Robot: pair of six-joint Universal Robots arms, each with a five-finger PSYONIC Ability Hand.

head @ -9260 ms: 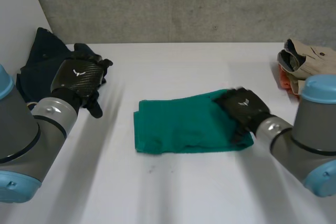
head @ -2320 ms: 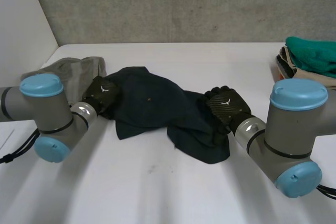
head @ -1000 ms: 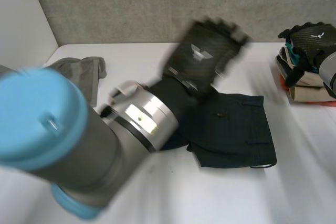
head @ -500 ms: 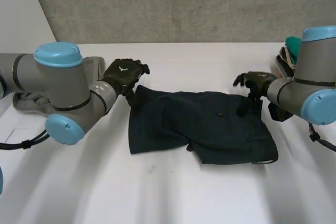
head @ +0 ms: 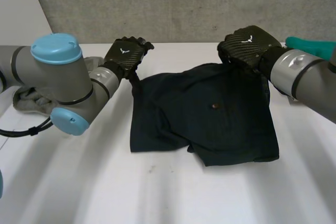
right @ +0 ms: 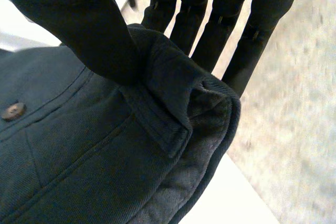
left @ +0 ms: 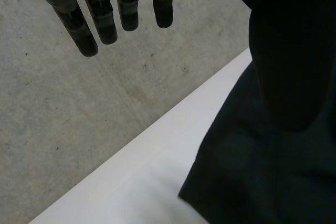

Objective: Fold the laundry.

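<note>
dark shorts (head: pixel 210 114) lie spread on the white table (head: pixel 157 192), below a grey concrete wall (head: pixel 184 3); the right hand (head: pixel 247 43) pinches the far right waistband between thumb and fingers, raising it off the surface; the left hand (head: pixel 127 53) hovers at the far left corner, fingers (left: pixel 105 19) straight, grasping nothing; a grey cloth (head: pixel 23 100) lies at the table's left edge, a teal cloth (head: pixel 307 43) at its right.
</note>
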